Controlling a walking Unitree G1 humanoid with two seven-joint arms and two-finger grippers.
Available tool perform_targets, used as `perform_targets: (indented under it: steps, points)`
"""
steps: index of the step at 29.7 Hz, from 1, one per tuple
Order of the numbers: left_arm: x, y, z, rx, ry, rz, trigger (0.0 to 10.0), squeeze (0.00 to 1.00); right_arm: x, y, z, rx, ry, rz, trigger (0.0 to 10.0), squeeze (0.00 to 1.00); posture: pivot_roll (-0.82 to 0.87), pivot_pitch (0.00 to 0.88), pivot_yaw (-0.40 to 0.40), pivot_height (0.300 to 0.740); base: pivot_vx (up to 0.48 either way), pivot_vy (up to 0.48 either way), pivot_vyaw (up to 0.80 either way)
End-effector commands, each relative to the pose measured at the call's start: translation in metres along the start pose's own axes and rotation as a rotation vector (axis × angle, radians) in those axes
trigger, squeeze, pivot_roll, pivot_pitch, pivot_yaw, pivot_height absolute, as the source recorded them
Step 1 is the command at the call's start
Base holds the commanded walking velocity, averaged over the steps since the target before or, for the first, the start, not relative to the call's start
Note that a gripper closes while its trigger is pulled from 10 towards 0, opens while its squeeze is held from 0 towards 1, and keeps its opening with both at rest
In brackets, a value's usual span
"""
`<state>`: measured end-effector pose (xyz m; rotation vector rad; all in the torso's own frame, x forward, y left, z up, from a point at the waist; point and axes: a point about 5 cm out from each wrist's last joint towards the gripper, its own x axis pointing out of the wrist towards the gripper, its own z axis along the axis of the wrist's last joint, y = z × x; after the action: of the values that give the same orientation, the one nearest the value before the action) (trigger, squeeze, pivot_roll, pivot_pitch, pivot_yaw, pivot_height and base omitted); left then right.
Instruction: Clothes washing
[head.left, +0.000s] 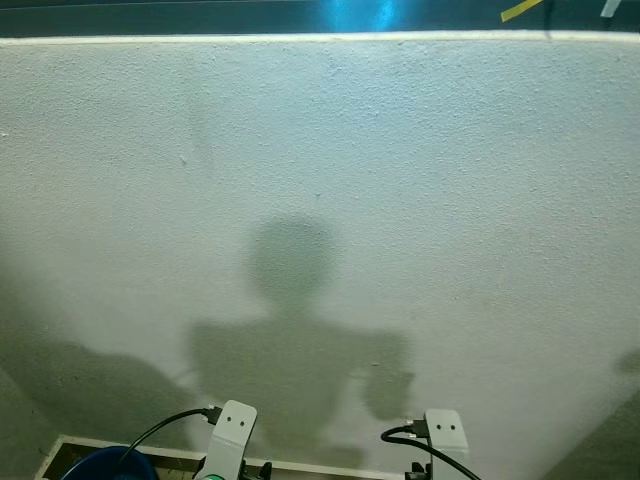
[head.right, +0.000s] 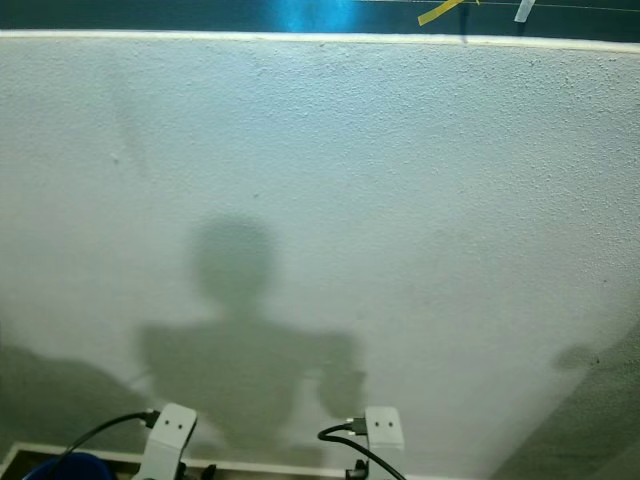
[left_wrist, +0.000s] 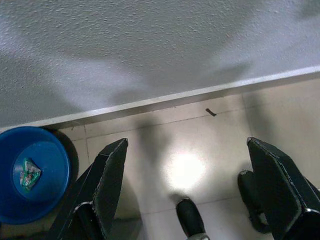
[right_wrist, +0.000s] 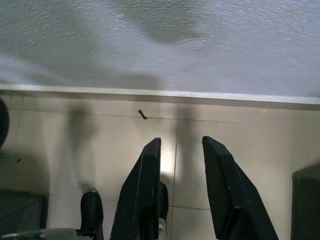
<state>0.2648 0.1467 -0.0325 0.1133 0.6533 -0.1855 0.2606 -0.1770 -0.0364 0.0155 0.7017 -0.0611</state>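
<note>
1. The blue basin (left_wrist: 31, 175) stood on the tiled floor (left_wrist: 200, 135) against the foot of the wall, at about 8 o'clock in the head views, where only its rim showed at the lower edge (head.left: 100, 465).
2. A small crumpled item with green and white print (left_wrist: 29, 172) lay in the bottom of the basin; the view was too coarse to say whether it was cloth or wrapping.
3. The left gripper (left_wrist: 200, 190) hung above the floor, its two black fingers (left_wrist: 107, 185) spread wide with nothing between them. The basin lay beside it and clear of the fingers.
4. The right gripper (right_wrist: 182, 185) hung over the tiles near the skirting, its fingers (right_wrist: 142, 190) a narrow gap apart and holding nothing.
5. A small dark fragment (right_wrist: 143, 115) lay on the tiles just short of the skirting (right_wrist: 160, 92).
6. Two light grey wrist brackets (head.left: 232, 425) (head.left: 446, 430) stood at 7 and 5 o'clock in the left eye view, each with a black cable (head.left: 165, 425) plugged in.
7. The white textured wall (head.left: 320, 180) filled the head views and bore the robot's shadow (head.left: 295, 350) at 6 o'clock.
8. A dark band (head.left: 200, 15) ran above the wall's top edge, with a strip of yellow tape (head.left: 520, 10) at 1 o'clock.
</note>
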Motion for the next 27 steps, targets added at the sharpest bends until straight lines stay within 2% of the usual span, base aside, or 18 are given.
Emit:
perform_targets:
  steps: [1,6,8,10,14,15,18,20,24,27]
  points:
    - [-0.001,0.001,-0.005,-0.025,0.016,-0.004,10.0,0.00,-0.001,-0.001,-0.002,0.020,-0.001,-0.008,10.0,0.00,-0.10,0.001,0.090,0.740,0.000,0.000,0.00]
    - [0.000,-0.004,-0.003,-0.021,0.021,-0.025,10.0,0.00,0.001,0.002,0.006,0.042,-0.023,-0.009,10.0,0.00,-0.09,0.012,0.083,0.740,0.000,0.000,0.00]
    - [-0.001,-0.008,-0.009,0.026,0.040,-0.040,10.0,0.00,0.003,0.005,0.016,0.044,-0.048,0.004,10.0,0.00,-0.07,0.008,0.063,0.740,0.000,0.000,0.00]
    - [-0.001,-0.008,-0.009,0.026,0.040,-0.040,10.0,0.00,0.003,0.005,0.016,0.044,-0.048,0.004,10.0,0.00,-0.07,0.008,0.063,0.740,0.000,0.000,0.00]
    - [-0.003,-0.002,-0.014,0.011,0.058,0.000,10.0,0.00,0.003,0.004,0.015,0.014,-0.029,0.018,10.0,0.00,-0.04,0.006,0.039,0.740,0.000,0.000,0.00]
    - [-0.004,0.003,-0.015,-0.021,0.056,0.028,10.0,0.00,0.003,0.004,0.012,0.021,-0.020,0.037,10.0,0.00,-0.02,0.000,0.019,0.740,0.000,0.000,0.00]
    - [-0.005,0.008,-0.018,-0.055,0.061,0.055,10.0,0.00,0.003,0.006,0.011,-0.004,-0.019,0.058,10.0,0.00,-0.02,0.000,0.021,0.740,0.000,0.000,0.00]
    - [-0.007,0.010,-0.022,-0.066,0.072,0.063,10.0,0.00,0.002,0.006,0.009,0.013,-0.011,0.051,10.0,0.00,-0.02,0.005,0.019,0.740,0.000,0.000,0.00]
    - [-0.009,0.011,-0.029,-0.041,0.092,0.058,10.0,0.00,0.002,0.006,0.009,0.018,-0.018,0.080,10.0,0.00,0.00,0.009,0.014,0.740,0.000,0.000,0.00]
    - [-0.011,0.016,-0.027,-0.043,0.054,0.074,10.0,0.00,0.002,0.015,0.012,0.035,-0.056,0.119,10.0,0.00,0.04,0.016,-0.028,0.740,0.000,0.000,0.00]
